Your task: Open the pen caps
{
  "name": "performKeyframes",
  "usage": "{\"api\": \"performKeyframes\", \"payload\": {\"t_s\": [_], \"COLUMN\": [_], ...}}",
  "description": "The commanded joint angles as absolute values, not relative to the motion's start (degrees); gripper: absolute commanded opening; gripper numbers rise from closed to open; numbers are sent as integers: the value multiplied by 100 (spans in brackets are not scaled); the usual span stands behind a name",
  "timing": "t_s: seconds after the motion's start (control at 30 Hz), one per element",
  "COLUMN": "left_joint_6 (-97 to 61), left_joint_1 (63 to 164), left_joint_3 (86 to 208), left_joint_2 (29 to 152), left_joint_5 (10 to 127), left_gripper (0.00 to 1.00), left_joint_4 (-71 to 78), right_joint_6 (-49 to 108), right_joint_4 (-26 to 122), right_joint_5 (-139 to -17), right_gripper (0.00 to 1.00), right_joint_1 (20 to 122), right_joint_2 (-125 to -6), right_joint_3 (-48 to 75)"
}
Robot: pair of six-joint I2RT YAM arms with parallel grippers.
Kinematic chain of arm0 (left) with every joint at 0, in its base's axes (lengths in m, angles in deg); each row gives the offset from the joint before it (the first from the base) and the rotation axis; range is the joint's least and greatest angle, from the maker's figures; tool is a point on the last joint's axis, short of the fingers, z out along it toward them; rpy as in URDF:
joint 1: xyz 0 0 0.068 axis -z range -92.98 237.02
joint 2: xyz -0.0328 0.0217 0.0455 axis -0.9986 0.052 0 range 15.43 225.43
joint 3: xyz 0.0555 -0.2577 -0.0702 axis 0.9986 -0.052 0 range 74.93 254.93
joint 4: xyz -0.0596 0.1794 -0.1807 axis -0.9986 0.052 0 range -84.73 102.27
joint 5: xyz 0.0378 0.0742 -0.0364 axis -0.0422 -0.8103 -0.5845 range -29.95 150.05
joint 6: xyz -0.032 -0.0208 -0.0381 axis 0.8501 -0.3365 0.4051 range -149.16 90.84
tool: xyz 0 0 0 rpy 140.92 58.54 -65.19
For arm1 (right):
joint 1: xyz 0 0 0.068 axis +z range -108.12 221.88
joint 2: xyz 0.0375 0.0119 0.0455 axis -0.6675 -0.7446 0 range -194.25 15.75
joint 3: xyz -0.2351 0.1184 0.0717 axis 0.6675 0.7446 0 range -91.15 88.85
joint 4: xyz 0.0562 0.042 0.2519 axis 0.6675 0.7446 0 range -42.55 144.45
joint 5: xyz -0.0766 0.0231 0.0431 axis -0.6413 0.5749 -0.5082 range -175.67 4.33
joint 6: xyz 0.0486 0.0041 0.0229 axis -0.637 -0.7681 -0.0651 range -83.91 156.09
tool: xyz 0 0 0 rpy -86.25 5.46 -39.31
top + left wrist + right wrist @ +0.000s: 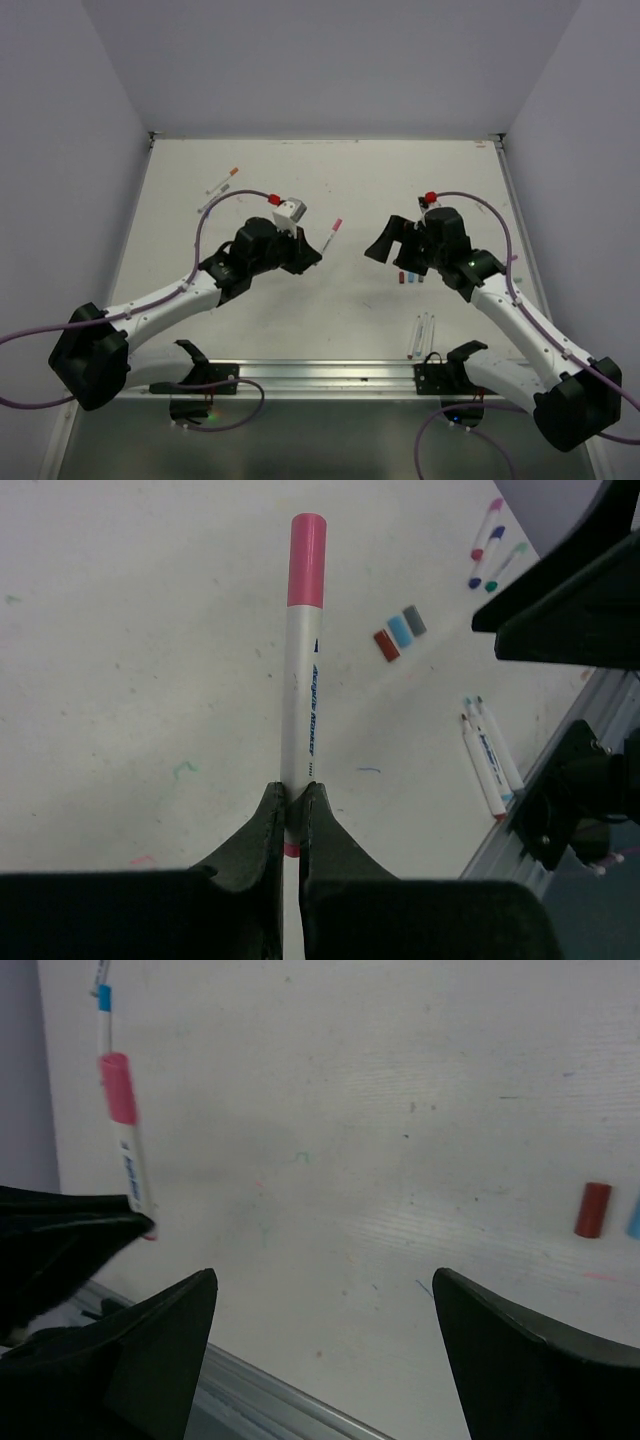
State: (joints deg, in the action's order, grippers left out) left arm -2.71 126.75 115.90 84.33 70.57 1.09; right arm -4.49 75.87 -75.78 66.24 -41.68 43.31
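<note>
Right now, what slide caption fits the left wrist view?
Left end effector shut on a pen, its pink cap on; three loose caps lie on the table.

On the table [300, 330], pen caps [410, 277] lie right of the pen [331, 236].

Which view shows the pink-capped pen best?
The left wrist view: the pen fills the centre, pink cap and printed barrel sharp, held in the left gripper. The top view shows it tiny; the right wrist view, only at its left edge.

top cam looks down on whole table [330, 300] from near edge; wrist cams sit low, close, roughly facing each other; all share pink-capped pen [303, 680].
</note>
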Motion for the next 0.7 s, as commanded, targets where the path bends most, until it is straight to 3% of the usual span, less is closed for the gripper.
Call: {"api": "performKeyframes", "payload": {"t_s": [0.0, 0.17, 0.27, 0.67], "left_joint_6": [352, 836, 1047, 1223], "left_joint_1": [13016, 13097, 13114, 13140], "left_joint_3": [11282, 10965, 10799, 10508], "left_joint_2": [8399, 8258, 8179, 8029], "left_joint_5": [7481, 7622, 7683, 7850], "left_gripper": [0, 0, 0, 0], "left_joint_4": [-552, -826, -1071, -1274], "right_joint_6": [-802, -1339, -1383, -1963], "right_joint_4": [6171, 4844, 4771, 3462], "right_joint_5": [-6941, -6879, -6687, -6580], "right_gripper": [91, 62, 54, 53], "right_joint_1": [6613, 6613, 6622, 6903], "right_joint_2": [-4042, -3724, -4039, -4788], "right_joint_3": [4569, 5140, 5124, 5361]}}
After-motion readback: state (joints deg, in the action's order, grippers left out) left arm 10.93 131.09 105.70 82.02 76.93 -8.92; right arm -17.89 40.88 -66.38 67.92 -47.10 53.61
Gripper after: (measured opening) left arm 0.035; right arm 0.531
